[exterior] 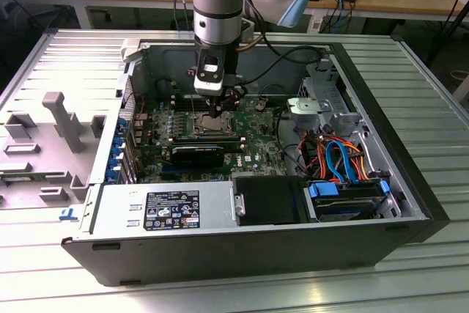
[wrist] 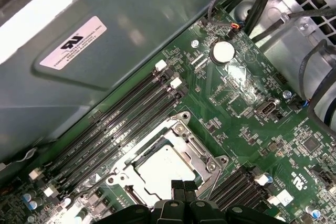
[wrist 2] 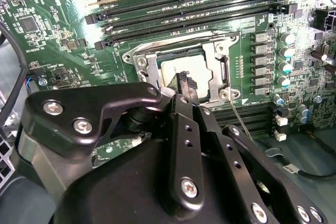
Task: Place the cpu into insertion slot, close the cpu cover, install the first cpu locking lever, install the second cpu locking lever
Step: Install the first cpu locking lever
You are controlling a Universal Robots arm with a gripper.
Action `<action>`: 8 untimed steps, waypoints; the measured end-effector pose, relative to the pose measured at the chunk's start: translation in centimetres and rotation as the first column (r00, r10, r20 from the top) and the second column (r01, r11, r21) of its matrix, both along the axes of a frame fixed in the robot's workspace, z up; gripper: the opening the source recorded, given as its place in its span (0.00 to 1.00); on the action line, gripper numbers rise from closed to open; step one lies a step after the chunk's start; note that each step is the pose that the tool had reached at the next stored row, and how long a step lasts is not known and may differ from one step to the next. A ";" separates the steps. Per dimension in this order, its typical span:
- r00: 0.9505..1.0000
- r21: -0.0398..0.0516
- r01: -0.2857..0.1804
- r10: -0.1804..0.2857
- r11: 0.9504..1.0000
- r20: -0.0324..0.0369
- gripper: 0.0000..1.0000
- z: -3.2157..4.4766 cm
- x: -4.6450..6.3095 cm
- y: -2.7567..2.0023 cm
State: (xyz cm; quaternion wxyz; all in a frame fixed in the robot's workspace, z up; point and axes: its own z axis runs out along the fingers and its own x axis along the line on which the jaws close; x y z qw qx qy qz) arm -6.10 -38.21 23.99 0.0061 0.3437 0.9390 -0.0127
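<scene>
We see the gripper (exterior: 223, 108) reaching down into the open PC case (exterior: 256, 254), w/ its tip right over the insertion slot (exterior: 209, 127) on the green board. In both wrist views the fingers (wrist 2: 182, 80) look pressed together w/ nothing between them. Their tips are touching or just above the edge of the cpu cover (wrist 2: 216, 69); we can't tell which. The cpu (wrist 2: 184, 69) sits flat inside the slot, its dull silver top showing thru the cover's window.

As we judge it, step 1 is done: the cpu is in. Step 2 looks done too, since the cover seems to lie down over the chip, tho we can't confirm it's fully flat. The levers are what's left, approx. half the job. A thin wire lever (wrist 2: 240, 120) runs out from the socket corner beside the fingers & appears unlatched. The other lever we can't make out clearly. The fingers are nearest that cover edge & the loose lever, gripping neither.
</scene>
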 end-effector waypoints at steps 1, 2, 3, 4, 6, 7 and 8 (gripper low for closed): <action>1.000 0.000 -0.003 0.003 1.000 0.000 0.11 0.00 0.0 0.00; 1.000 0.000 -0.006 0.006 1.000 0.000 0.11 0.00 0.0 0.00; 1.000 0.000 -0.010 0.010 1.000 0.000 0.11 0.00 0.0 0.00; 1.000 0.000 -0.013 0.013 1.000 0.000 0.11 0.00 0.0 0.00; 1.000 0.000 -0.020 0.020 1.000 0.000 0.11 0.00 0.0 0.00; 1.000 0.000 -0.026 0.026 1.000 0.000 0.11 0.00 0.0 0.00; 1.000 0.000 -0.031 0.031 1.000 0.000 0.11 0.00 0.0 0.00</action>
